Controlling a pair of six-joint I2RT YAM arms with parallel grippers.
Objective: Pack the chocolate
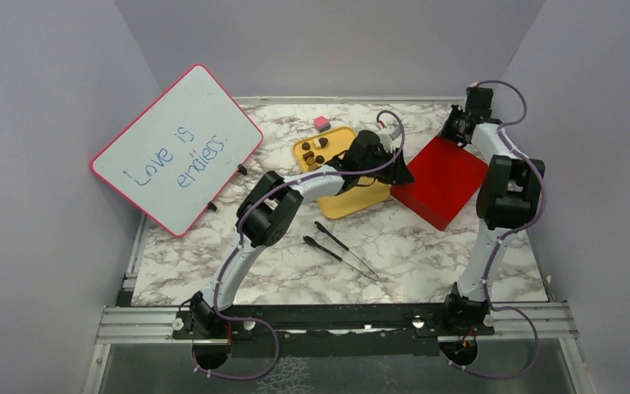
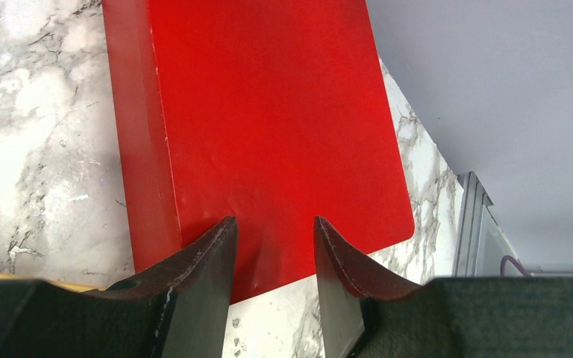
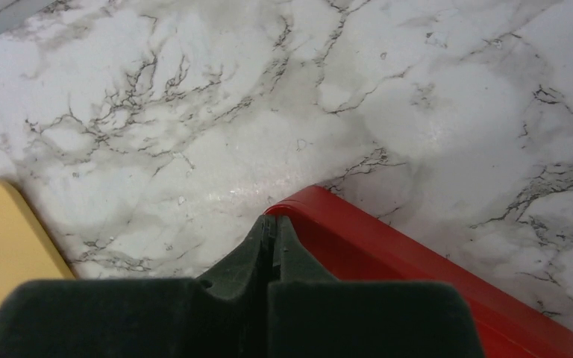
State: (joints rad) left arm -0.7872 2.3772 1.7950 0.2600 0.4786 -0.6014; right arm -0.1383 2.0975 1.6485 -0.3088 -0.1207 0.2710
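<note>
Packing progress: chocolates point(image 1: 314, 153) lie on the yellow tray point(image 1: 362, 197); red box point(image 1: 441, 179) shut (contents unseen)
Left hand point(image 2: 274, 246): fingers apart, over box
Right hand point(image 3: 273, 235): pressed together, empty, at box corner

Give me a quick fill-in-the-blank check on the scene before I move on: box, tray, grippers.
1. The box between the two arms is ____ in colour.
2. The chocolates lie in a ____ tray.
3. The right gripper, at the box's far corner, has its fingers ____.
4. The left gripper, above the box, has its fingers ____.

Missing words: red; yellow; shut; open
</note>
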